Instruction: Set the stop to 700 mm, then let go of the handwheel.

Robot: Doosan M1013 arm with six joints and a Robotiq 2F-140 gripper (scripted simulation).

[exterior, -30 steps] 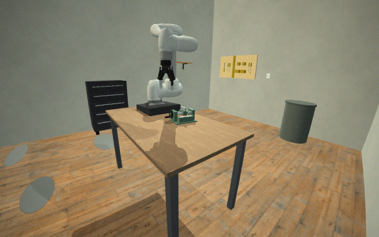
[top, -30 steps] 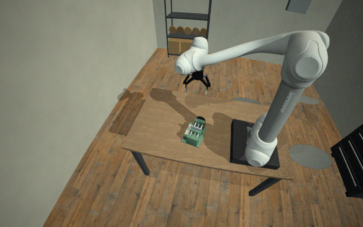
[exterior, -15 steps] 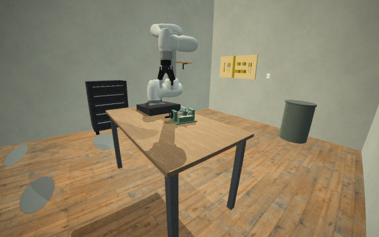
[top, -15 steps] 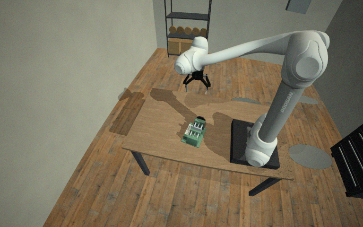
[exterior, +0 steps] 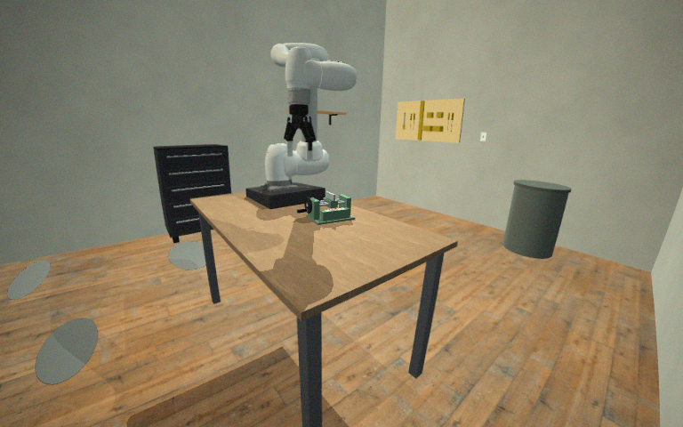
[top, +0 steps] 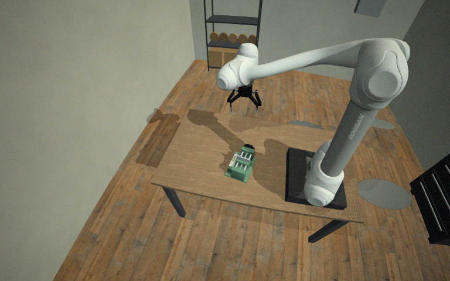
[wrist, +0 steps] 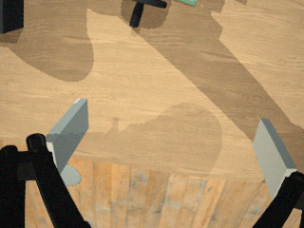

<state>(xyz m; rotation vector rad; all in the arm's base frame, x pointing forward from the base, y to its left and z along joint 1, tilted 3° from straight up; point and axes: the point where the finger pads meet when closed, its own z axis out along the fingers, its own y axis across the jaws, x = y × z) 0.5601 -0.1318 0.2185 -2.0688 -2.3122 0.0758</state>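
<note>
The end effector is spread wide, nothing held; the handwheel is ungripped, the stop's setting unreadable.

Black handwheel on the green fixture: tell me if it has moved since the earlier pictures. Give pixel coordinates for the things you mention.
No, no visible shift: the handwheel (top: 248, 146) (exterior: 308, 205) sits at the same end of the green fixture (top: 239, 174) (exterior: 336, 214); small turns cannot be told.
</note>
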